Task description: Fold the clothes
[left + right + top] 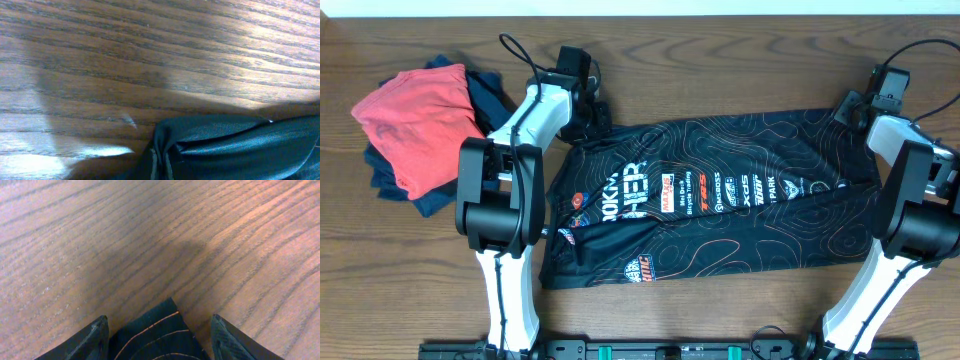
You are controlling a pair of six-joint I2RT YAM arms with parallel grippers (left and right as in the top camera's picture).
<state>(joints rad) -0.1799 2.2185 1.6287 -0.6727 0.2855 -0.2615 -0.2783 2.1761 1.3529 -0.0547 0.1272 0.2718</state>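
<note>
The clothes, a black jersey with orange contour lines and white lettering, lie folded lengthwise across the middle of the table. My left gripper is at the jersey's far left corner. In the left wrist view dark fabric bunches into a pinched ridge at the bottom edge, so this gripper is shut on it. My right gripper is at the far right corner. In the right wrist view its fingers stand wide apart, and the jersey's pointed corner lies flat on the wood between them.
A pile with a red garment on top of navy ones sits at the far left, just left of the left arm. Both arm bases stand on a rail along the table's near edge.
</note>
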